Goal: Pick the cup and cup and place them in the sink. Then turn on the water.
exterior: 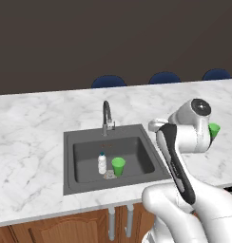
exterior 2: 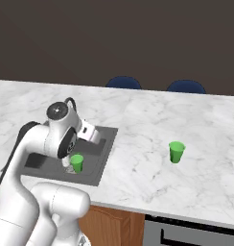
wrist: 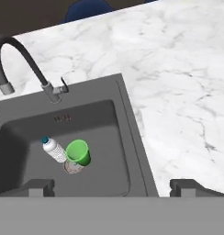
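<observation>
One green cup [exterior: 118, 166] [exterior 2: 77, 163] [wrist: 78, 152] stands upright in the dark grey sink [exterior: 69, 138] [wrist: 128, 120], near the drain. The other green cup [exterior 2: 176, 152] [exterior: 214, 129] stands on the white marble counter to the right of the sink, partly behind my arm in the left base view. My gripper [wrist: 112, 186] [exterior: 156, 125] [exterior 2: 90, 132] hangs open over the sink's right rim with nothing between its fingers, well left of the counter cup. The dark gooseneck tap [exterior: 106, 114] [wrist: 23, 54] with its small side lever [wrist: 64, 84] rises behind the basin.
A small white bottle with a blue cap [exterior: 102, 163] [wrist: 53, 149] stands in the basin beside the cup. Blue chair backs [exterior: 108, 81] [exterior 2: 123, 82] line the counter's far edge. Wooden cabinets [exterior: 65, 230] sit below the counter.
</observation>
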Tool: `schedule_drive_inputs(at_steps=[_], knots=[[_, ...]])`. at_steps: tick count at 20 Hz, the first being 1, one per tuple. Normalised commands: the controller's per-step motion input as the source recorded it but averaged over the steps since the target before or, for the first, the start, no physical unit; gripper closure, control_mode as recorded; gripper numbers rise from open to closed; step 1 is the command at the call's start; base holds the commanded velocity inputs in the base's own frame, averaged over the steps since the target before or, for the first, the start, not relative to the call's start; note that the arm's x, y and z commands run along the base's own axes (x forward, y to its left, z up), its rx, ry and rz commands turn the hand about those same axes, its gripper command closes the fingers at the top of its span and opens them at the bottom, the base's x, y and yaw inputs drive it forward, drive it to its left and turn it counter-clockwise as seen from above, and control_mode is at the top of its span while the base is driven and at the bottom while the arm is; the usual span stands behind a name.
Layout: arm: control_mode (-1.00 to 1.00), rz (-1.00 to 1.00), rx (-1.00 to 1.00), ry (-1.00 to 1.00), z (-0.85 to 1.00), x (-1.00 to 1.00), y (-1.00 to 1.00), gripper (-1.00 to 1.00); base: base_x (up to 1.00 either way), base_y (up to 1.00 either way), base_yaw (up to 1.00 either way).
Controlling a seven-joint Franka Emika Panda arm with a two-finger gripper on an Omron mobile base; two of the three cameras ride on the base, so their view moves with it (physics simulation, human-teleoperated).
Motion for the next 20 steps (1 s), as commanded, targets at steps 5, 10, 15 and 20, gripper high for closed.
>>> schedule_drive_inputs(at_steps=[5, 10, 15, 20], knots=[[-1.00, 0.00, -0.04, 0.28, 0.35, -0.30, -0.49, -1.00, 0.00, 0.00, 0.00], [-1.00, 0.00, -0.02, 0.25, 0.14, -0.12, -0.61, -1.00, 0.00, 0.00, 0.00], [-1.00, 0.01, -0.01, 0.15, 0.06, -0.02, -0.66, -1.00, 0.00, 0.00, 0.00], [-1.00, 0.15, 0.00, 0.01, 0.00, 0.03, -0.48, -1.00, 0.00, 0.00, 0.00]])
